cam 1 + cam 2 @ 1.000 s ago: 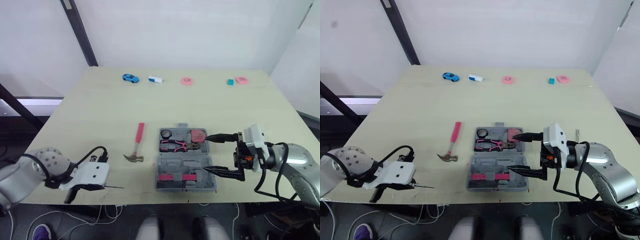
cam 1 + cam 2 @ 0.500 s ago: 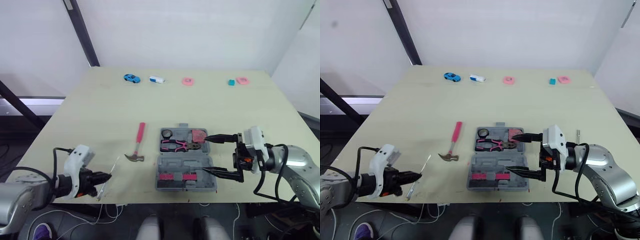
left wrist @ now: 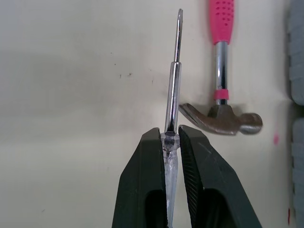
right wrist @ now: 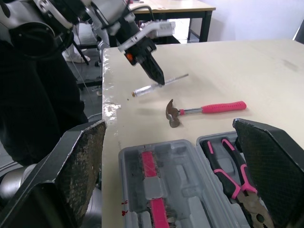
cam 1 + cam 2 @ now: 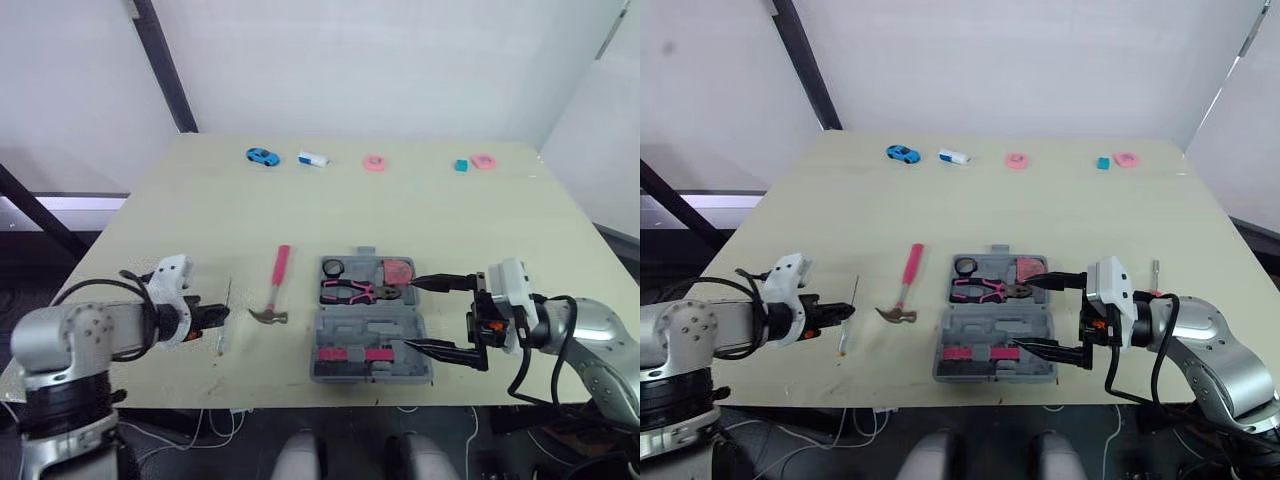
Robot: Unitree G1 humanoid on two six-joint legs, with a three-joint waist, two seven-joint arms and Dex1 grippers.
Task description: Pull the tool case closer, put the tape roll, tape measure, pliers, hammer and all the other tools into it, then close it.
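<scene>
One screwdriver (image 3: 175, 71) clamped in left gripper (image 3: 172, 137) jaws; one hammer (image 5: 274, 290) on counter (image 5: 400, 220); one pliers (image 5: 350, 292) in open tool case (image 5: 372, 350); right gripper (image 5: 410, 313) jaws spread

Open grey plastic tool case (image 5: 370, 325) near surface (image 5: 200, 220) front edge; pink-handled hammer (image 5: 279, 275) just left; pink-handled pliers (image 5: 352, 291) in rear half.

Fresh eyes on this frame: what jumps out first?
The left gripper, near the table's front left, pinches a slim screwdriver by its clear handle. At front centre the open grey tool case lies flat with pink pliers in it, and the right gripper is open wide at its right edge. A pink-handled hammer lies between screwdriver and case.
</scene>
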